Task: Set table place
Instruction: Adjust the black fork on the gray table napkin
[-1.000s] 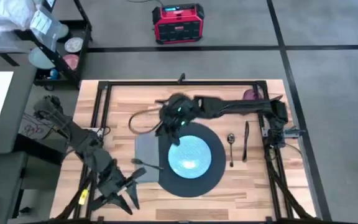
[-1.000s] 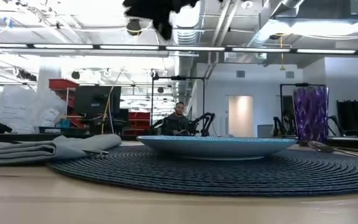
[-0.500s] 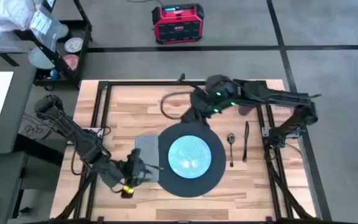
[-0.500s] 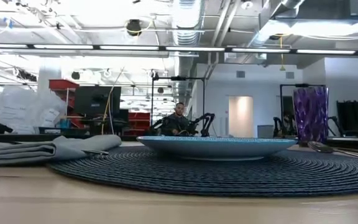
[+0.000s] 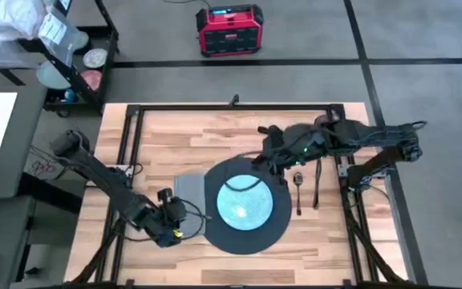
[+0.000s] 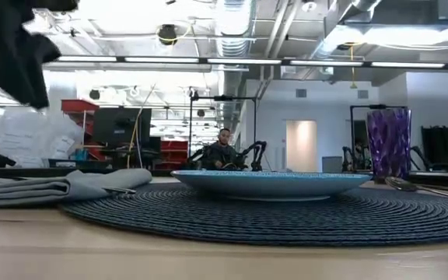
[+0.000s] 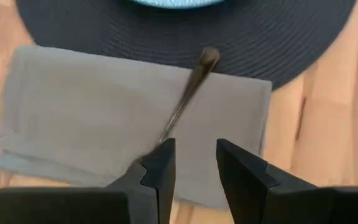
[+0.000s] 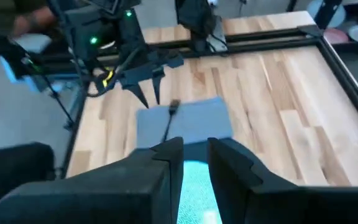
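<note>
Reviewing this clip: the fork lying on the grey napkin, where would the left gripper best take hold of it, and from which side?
Probably the handle. The fork lies flat and diagonal across the napkin, one end overlapping the mat. The left gripper hovers open over the end nearest it. Coming straight down with the fingers across the thin shaft seems best, since the soft cloth leaves little room for a sideways approach.

A robotics lab or workshop; exposed ducts [image 6: 232,23] and strip lights [image 6: 131,58] cross the open ceiling; a person [image 6: 222,149] sits among monitors [image 6: 119,128]; grey carpet tiles [image 5: 423,48] and a red power unit [image 5: 229,30] surround the framed tabletop [image 5: 175,132].
</note>
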You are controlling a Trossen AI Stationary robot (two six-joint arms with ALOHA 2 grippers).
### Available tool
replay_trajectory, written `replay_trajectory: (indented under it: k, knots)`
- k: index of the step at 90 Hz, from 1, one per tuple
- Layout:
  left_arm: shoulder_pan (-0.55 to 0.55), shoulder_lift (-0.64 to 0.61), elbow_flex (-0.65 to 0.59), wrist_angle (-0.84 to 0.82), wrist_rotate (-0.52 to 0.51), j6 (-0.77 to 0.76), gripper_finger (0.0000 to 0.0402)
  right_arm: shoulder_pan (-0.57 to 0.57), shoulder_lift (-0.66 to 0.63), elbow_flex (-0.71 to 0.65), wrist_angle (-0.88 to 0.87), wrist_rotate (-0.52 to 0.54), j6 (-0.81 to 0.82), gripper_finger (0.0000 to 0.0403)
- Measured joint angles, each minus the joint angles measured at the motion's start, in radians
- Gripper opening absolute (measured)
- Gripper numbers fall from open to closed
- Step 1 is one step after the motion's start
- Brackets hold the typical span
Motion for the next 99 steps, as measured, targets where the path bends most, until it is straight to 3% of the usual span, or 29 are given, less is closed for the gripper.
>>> replay_trajectory:
  k: [10,25,47,83,99]
  knots:
    - [0.037,0.086,0.034,0.052,0.041,0.099,0.01,0.0,0.0,-0.029,0.022,0.012,0.005,0.0062]
    - [0.082,0.17,0.071,-0.015,0.051,0.172,0.01,0.0,0.0,-0.049,0.027,0.018,0.019,0.0062]
    - [0.138,0.174,0.077,0.144,0.05,0.343,0.01,-0.001,0.0,-0.06,0.049,0.017,0.018,0.0062]
    - [0.213,0.174,0.079,0.231,0.282,0.468,0.0078,-0.008,0.0,-0.06,0.052,0.014,0.002,0.0062]
    - [0.235,0.174,0.079,0.251,0.306,0.506,0.0067,-0.01,0.0,-0.06,0.057,0.012,0.001,0.0062]
